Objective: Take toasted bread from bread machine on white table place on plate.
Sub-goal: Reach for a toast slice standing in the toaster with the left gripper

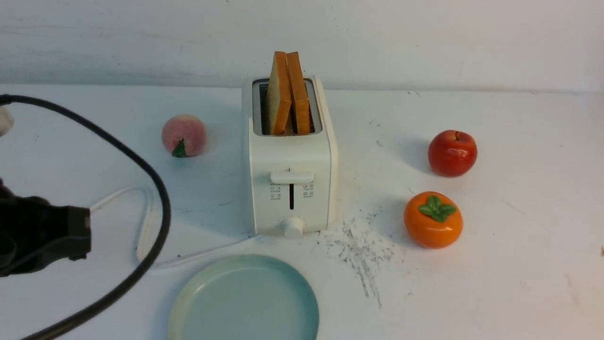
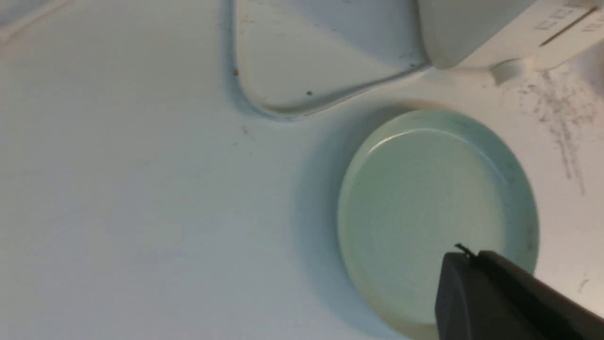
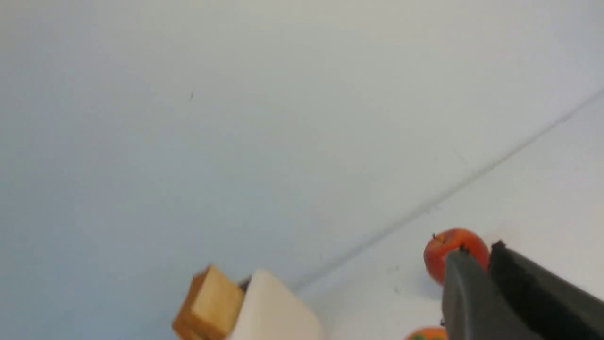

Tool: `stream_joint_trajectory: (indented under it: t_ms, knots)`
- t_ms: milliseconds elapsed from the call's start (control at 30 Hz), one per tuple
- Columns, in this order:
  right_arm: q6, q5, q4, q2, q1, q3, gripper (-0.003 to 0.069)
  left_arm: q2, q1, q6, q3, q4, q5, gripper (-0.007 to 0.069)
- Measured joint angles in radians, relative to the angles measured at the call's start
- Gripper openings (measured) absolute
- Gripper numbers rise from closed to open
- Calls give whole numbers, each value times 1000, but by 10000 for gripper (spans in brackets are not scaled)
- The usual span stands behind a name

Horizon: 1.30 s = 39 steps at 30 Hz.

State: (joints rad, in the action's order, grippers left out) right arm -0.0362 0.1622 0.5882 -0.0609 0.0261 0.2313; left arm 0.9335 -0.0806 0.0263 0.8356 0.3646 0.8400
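While left arm hovers low, left claw closed

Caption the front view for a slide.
Two toast slices stand in the toaster behind the plate; peach left, apple and persimmon right.

Open room above toasted bread, cable leftward.

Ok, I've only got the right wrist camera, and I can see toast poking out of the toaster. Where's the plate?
Observer: The plate lies right in front of the toaster, with nothing on it.
Operator: How many slices are in there?
Observer: Two slices, standing on edge in the slots, tops touching.
Operator: And the left gripper?
Observer: The left gripper is shut, holds nothing, and sits off to the left of the plate.
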Motion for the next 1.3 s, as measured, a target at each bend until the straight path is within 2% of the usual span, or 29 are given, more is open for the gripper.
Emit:
stream_joint_trajectory:
  t_ms: [67,133,167,300,367,533,667,833,900,1000,1133,1233,1300]
  knots:
    - [24,201,-88,-135,0,152,-15,43,0,-113,0,154,-55,-14]
    - [27,305,-123,-224,0,220,-16,62,0,-172,1,213,-74,-14]
    - [36,422,-167,-326,0,313,-15,102,0,-266,2,314,-93,-14]
    - [61,651,-207,-542,0,450,-8,203,0,-417,46,472,-119,-14]
    - [94,701,-206,-608,0,477,-8,268,0,-441,105,507,-112,-14]
    - [167,733,-152,-695,0,484,-8,405,-40,-453,297,498,-102,-14]
    - [212,717,-80,-719,0,485,-4,542,-143,-439,463,401,-120,-14]
    - [240,693,-45,-719,0,485,-2,668,-210,-408,563,296,-180,-11]
    - [244,692,-41,-719,0,485,-2,718,-226,-395,590,274,-223,16]
    - [244,689,-35,-719,0,485,-2,774,-248,-406,608,264,-333,151]
    - [246,682,-33,-719,0,485,-2,808,-254,-457,610,264,-403,330]
    - [247,664,-31,-719,0,485,-1,830,-254,-479,610,264,-419,426]
    - [247,656,-31,-719,0,485,-1,845,-254,-485,610,264,-429,463]
